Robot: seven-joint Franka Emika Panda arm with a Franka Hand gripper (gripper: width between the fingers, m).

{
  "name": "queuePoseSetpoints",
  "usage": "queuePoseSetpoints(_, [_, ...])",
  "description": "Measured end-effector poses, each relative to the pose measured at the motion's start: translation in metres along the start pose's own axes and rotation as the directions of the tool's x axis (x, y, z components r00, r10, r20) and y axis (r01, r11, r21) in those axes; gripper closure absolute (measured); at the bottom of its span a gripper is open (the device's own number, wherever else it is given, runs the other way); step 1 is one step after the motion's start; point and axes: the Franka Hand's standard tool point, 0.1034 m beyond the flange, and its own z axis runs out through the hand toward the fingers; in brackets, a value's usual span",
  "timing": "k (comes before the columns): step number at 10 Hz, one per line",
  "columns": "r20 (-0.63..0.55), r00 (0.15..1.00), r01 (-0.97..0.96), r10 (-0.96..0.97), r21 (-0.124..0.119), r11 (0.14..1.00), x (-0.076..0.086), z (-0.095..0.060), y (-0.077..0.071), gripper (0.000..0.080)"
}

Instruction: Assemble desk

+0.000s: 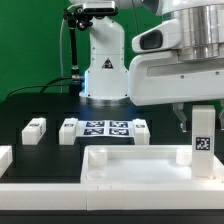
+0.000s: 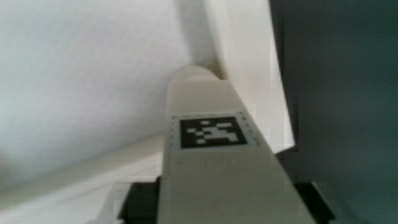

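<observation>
A low white border rail (image 1: 40, 190) runs along the table's near edge. Just behind it, toward the exterior view's right, lies the rimmed white tabletop panel (image 1: 130, 162). A square leg (image 1: 202, 135) with a black-and-white tag stands upright at the panel's right end. The gripper (image 2: 222, 198) pinches this leg, a dark finger on each side. Mid-table lies the marker board (image 1: 105, 130), with a loose leg (image 1: 68, 130) at one end, another (image 1: 140, 128) at the other, and a third (image 1: 35, 128) toward the left edge. The robot base (image 1: 100, 70) stands at the far edge.
</observation>
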Motion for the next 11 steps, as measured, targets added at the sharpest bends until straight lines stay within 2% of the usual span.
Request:
queuePoseSetpoints(1, [-0.004, 0.992, -0.125, 0.125, 0.002, 0.992, 0.0003, 0.0003, 0.0005, 0.0507])
queuePoseSetpoints(2, [-0.002, 0.970, -0.243, 0.243, 0.014, 0.970, 0.0003, 0.0004, 0.0014, 0.0505])
queuePoseSetpoints(4, [0.029, 0.863, -0.504, 0.504, 0.029, 0.863, -0.0006, 0.0008, 0.0009, 0.0504])
queuePoseSetpoints(6, [0.050, 0.770, -0.638, 0.637, 0.035, 0.769, -0.0013, 0.0011, 0.0012, 0.0501])
queuePoseSetpoints(7, [0.052, 0.755, -0.655, 0.653, 0.032, 0.755, -0.0020, 0.0012, 0.0007, 0.0501])
queuePoseSetpoints(9, [0.065, 0.658, -0.752, 0.750, 0.026, 0.658, -0.0034, 0.0017, -0.0004, 0.0499])
queuePoseSetpoints(11, [0.097, 0.432, -0.902, 0.897, 0.032, 0.431, -0.0058, 0.0034, -0.0042, 0.0499])
